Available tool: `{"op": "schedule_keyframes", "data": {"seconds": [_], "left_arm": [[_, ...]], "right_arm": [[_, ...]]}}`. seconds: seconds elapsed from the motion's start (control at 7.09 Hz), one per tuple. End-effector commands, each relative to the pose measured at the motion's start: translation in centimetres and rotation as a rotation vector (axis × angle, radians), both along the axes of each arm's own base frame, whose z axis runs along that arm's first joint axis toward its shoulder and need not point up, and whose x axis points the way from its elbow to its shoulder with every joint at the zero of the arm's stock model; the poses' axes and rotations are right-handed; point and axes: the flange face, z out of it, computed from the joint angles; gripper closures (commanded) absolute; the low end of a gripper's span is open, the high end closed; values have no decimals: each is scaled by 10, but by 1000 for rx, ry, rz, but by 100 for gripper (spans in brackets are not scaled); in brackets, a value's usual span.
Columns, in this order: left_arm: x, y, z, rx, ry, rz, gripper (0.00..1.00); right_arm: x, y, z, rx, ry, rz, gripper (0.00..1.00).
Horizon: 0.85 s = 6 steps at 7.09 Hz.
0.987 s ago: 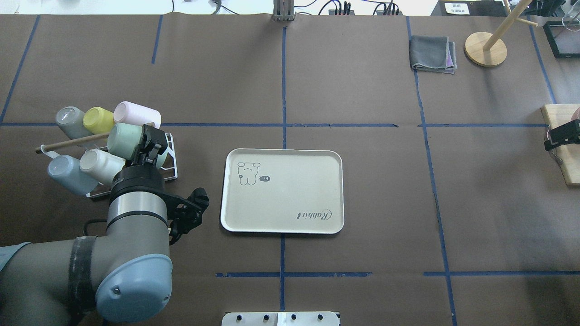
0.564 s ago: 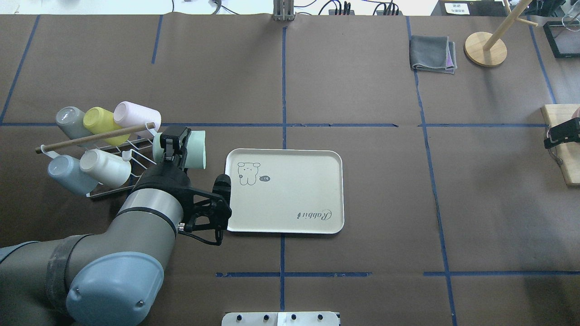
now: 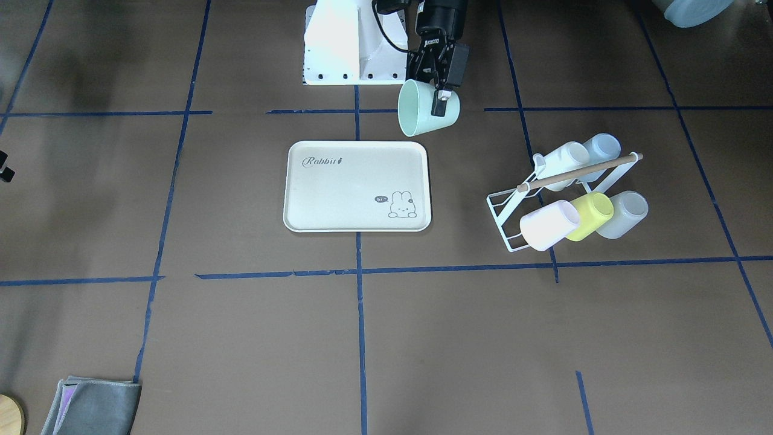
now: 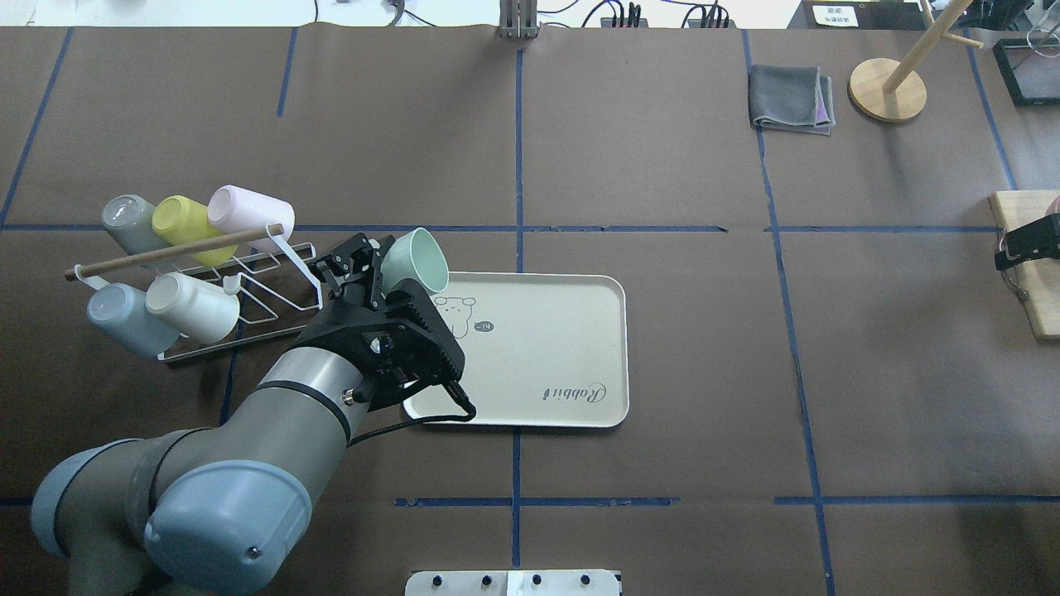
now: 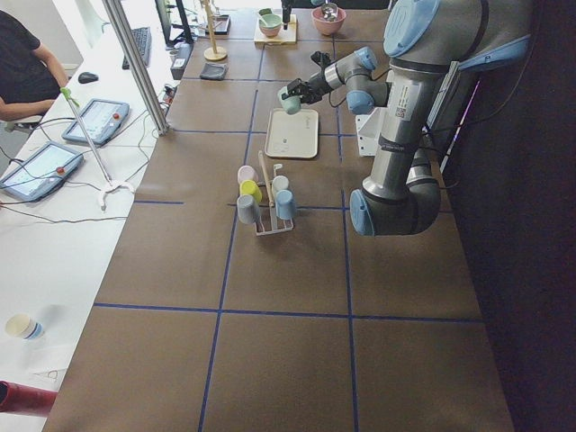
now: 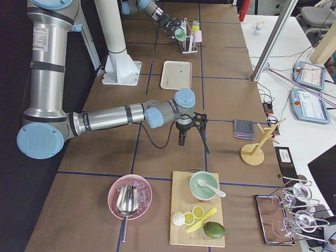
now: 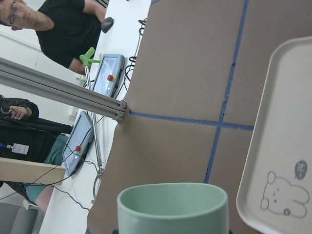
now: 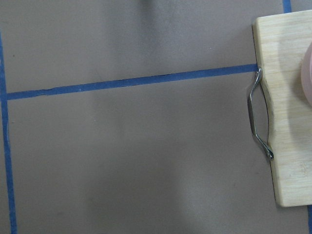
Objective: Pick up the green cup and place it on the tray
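Note:
My left gripper [image 4: 383,266] is shut on the pale mint-green cup [image 4: 416,258] and holds it tilted in the air, mouth pointing away from the wrist. The cup hangs over the bunny corner of the cream tray [image 4: 538,356]. In the front-facing view the cup [image 3: 423,115] is just beyond the tray's [image 3: 356,187] near-robot edge, under the gripper [image 3: 439,99]. The left wrist view shows the cup's rim [image 7: 173,204] and the tray [image 7: 287,146] at right. My right gripper [image 4: 1027,244] sits at the table's right edge; it is open.
A white wire rack [image 4: 248,277] with several cups lying on it stands left of the tray, also seen in the front-facing view [image 3: 513,211]. A grey cloth [image 4: 791,99] and a wooden stand [image 4: 886,89] are far right. A wooden board [image 8: 287,112] is by the right gripper.
My left gripper has lifted the green cup off the rack, carried it right to the tray's corner, and turned it so its mouth faces away.

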Motion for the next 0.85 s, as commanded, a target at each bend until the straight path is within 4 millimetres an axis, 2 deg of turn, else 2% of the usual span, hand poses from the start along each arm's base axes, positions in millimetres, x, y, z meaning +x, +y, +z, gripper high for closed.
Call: {"op": "schedule_keyframes", "data": {"seconds": [0.0, 0.14, 0.28, 0.42, 0.56, 0.7], "left_arm": [[30, -6, 15, -21, 246, -22, 61], [46, -10, 32, -59, 379, -37, 60], [75, -11, 57, -95, 496, -45, 58], [83, -15, 62, -115, 597, -52, 45], [87, -17, 53, -114, 620, -52, 45], [92, -18, 53, -116, 615, -49, 45]], "right_arm": [[0, 0, -1, 3, -2, -1, 0], [1, 1, -1, 3, -1, 1, 0], [1, 1, -2, 5, -1, 0, 0], [1, 1, -2, 5, -3, -1, 0], [1, 1, -2, 7, -2, 0, 0], [1, 1, -2, 5, -1, 0, 1]]}}
